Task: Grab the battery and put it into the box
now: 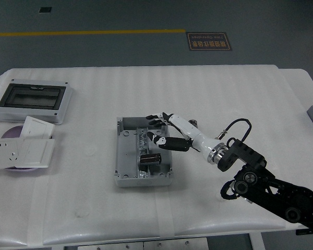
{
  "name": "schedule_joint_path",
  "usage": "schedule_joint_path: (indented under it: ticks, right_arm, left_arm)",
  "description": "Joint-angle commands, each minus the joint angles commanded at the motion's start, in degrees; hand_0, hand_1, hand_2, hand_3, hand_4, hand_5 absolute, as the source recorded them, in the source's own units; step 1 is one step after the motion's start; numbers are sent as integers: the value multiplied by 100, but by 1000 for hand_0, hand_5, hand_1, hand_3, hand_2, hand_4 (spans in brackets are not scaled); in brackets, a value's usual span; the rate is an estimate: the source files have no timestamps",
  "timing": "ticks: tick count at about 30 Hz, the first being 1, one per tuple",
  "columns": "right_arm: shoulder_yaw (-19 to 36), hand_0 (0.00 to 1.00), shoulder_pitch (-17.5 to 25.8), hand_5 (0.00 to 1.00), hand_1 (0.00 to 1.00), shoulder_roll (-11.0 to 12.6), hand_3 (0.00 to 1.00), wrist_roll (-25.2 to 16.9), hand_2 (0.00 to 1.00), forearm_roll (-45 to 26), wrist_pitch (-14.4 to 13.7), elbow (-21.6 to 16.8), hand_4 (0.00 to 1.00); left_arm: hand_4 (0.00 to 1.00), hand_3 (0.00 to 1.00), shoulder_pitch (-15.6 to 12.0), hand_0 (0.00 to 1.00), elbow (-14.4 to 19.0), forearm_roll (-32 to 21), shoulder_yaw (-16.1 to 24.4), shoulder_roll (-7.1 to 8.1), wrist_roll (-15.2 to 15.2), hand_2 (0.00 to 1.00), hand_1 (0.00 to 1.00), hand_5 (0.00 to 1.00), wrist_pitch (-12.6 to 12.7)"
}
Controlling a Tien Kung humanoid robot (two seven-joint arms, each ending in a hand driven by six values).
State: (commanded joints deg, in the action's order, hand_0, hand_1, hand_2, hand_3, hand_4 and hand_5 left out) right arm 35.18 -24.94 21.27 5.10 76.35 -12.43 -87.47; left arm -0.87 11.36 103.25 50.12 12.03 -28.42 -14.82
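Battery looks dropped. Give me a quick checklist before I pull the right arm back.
1. Battery inside the box: ok, it lies on its side near the front right.
2. Right hand free of the battery: ok, fingers spread, nothing held.
3. Hand clear of the box walls: cannot tell, the fingers hang over the box's far right part.
4. Box square on the table: ok.
5. Left arm out of the way: ok, not in view.
6. Retreat path to the right: careful, a second battery stands on the table there.
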Motion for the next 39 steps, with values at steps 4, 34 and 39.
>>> schedule_joint_path:
  ticks: [4, 34, 39]
  right_arm:
    - [58, 998, 20, 418, 872, 3, 956, 3, 831, 67, -18, -13, 664]
    - [-1362, 998, -1578, 470, 949, 969, 998, 2186, 998, 3315, 1837, 762, 840]
    - [-1589, 998, -1768, 452, 955, 825, 998, 2165, 998, 3238, 1831, 875, 841]
  left_arm:
    - [617, 640, 11, 681, 3, -127, -175, 11, 46, 656, 699, 213, 46]
    - [629, 643, 164, 685, 24, -444, -516, -23, 64, 653, 701, 226, 106]
    - [630, 643, 161, 685, 25, -440, -519, -23, 62, 650, 701, 226, 104]
